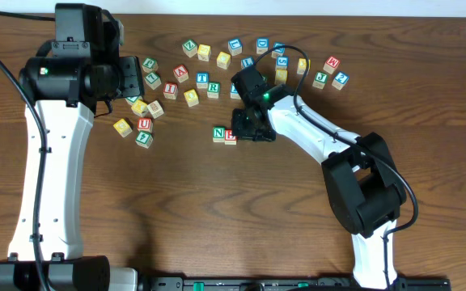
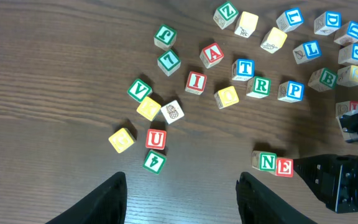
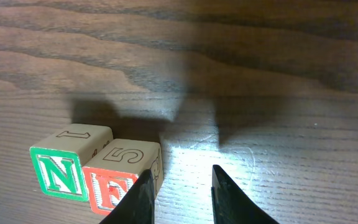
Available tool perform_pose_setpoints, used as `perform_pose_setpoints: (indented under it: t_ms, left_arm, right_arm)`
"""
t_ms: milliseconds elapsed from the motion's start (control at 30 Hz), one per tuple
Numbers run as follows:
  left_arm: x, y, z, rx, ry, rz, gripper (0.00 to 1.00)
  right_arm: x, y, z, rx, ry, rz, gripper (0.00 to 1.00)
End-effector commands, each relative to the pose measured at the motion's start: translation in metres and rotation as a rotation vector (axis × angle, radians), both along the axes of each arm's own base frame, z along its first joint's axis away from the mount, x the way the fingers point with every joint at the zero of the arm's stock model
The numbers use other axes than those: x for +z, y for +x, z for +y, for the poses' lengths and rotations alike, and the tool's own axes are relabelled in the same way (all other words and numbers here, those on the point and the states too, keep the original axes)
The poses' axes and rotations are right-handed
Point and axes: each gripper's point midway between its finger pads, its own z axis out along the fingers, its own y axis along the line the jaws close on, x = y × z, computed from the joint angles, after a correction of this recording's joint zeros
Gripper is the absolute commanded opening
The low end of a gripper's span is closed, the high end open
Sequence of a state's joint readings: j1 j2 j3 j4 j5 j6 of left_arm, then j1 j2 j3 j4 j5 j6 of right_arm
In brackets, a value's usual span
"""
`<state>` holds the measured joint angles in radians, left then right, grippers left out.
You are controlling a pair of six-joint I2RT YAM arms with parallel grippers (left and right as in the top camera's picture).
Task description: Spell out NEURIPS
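The E cube (image 3: 114, 190) touches the N cube (image 3: 58, 174) on the counter (image 1: 217, 210); my right jaws stand apart, empty, near the N cube, and my left jaws, likewise apart, hang well away from it.

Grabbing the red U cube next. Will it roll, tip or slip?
The U cube looks like rigid wood with flat faces, so it should sit still, not roll. Probably light; a nudge likely slides it on the smooth table. The green cube sits close beside it, so a grasp may bump that.
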<state>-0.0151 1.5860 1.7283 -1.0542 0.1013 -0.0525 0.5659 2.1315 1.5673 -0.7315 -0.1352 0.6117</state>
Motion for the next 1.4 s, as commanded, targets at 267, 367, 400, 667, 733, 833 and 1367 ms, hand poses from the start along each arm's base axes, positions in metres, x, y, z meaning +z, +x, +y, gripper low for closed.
perform_pose_setpoints:
  t_ms: [267, 367, 400, 667, 733, 833, 1367]
  left_arm:
    - [0.003, -0.001, 0.001, 0.008, 0.004, -0.004, 0.56]
    - [0.003, -0.001, 0.001, 0.008, 0.004, -0.004, 0.56]
    - [0.002, -0.001, 0.001, 0.008, 0.004, -0.004, 0.56]
    - [0.003, -0.001, 0.001, 0.008, 0.004, -0.004, 0.56]
    - [0.003, -0.001, 0.001, 0.008, 0.004, -0.004, 0.56]
    - [0.003, -0.001, 0.001, 0.008, 0.004, -0.004, 0.56]
    - [0.002, -0.001, 0.001, 0.008, 0.004, -0.004, 0.56]
  right_arm:
    - [0.032, -0.008, 0.006, 0.124, 0.030, -0.025, 0.35]
    - [0.032, -0.019, 0.007, 0.137, 0.041, 0.020, 0.36]
    - [0.032, -0.022, 0.008, 0.144, 0.046, 0.031, 0.36]
    - [0.015, -0.046, 0.019, 0.192, 0.030, 0.072, 0.36]
    - [0.013, -0.050, 0.022, 0.203, 0.027, 0.076, 0.36]
    - [0.012, -0.053, 0.026, 0.210, 0.027, 0.076, 0.36]
    - [0.001, -0.056, 0.023, 0.193, -0.014, 0.088, 0.35]
